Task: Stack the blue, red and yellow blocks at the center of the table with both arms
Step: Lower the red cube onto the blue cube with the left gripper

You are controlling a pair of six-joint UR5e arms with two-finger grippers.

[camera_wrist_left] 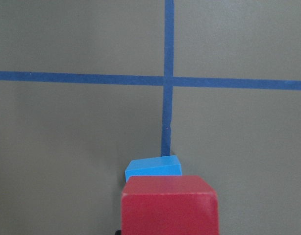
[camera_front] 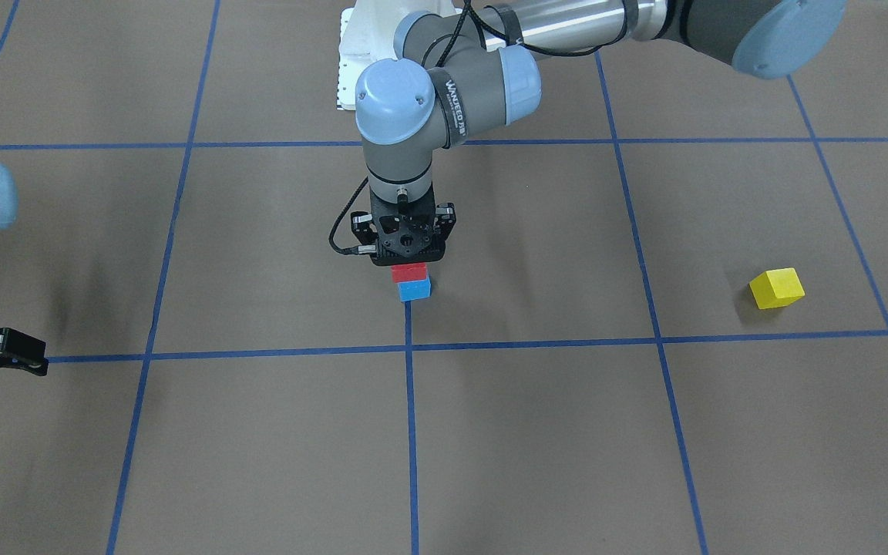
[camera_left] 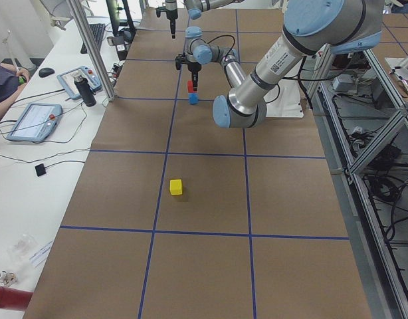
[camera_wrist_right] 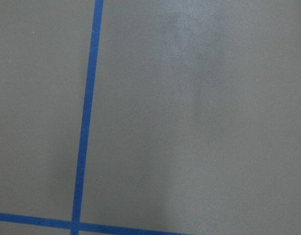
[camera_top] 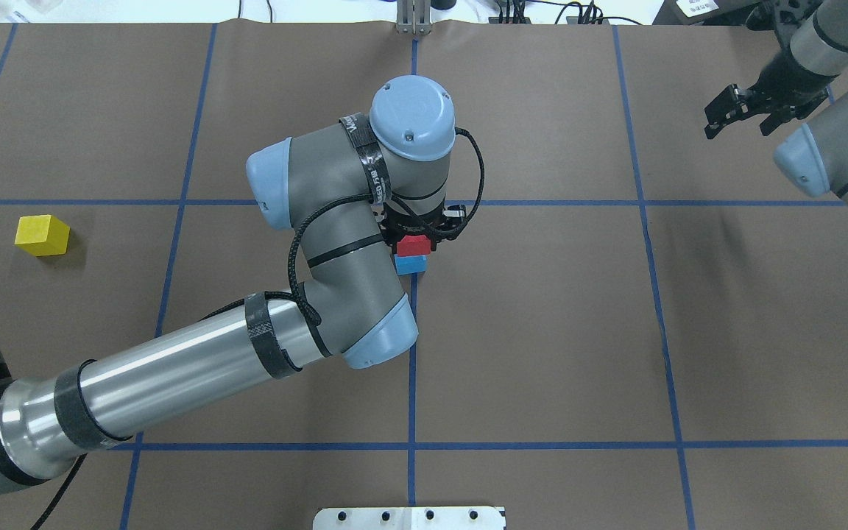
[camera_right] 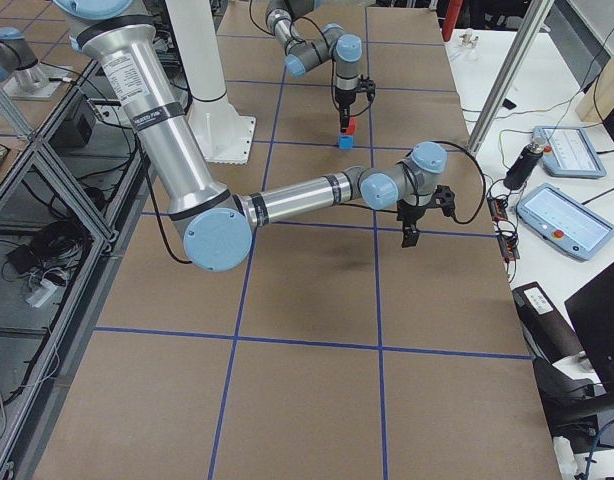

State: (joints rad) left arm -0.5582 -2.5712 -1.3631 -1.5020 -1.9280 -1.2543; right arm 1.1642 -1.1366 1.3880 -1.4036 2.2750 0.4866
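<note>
My left gripper (camera_front: 410, 268) points straight down at the table's center and is shut on the red block (camera_front: 410, 272). The red block sits directly over the blue block (camera_front: 415, 290); I cannot tell whether they touch. In the left wrist view the red block (camera_wrist_left: 169, 205) fills the bottom edge, with the blue block (camera_wrist_left: 154, 167) just beyond it by a tape crossing. The yellow block (camera_top: 42, 235) lies alone on the robot's far left. My right gripper (camera_top: 744, 112) is open and empty, far off on the right side.
Blue tape lines (camera_front: 410, 432) divide the brown table into squares. The left arm's elbow and forearm (camera_top: 336, 294) stretch across the near left of the table. A white base plate (camera_top: 409, 517) is at the near edge. Tablets and cables lie beyond the far edge (camera_right: 557, 215).
</note>
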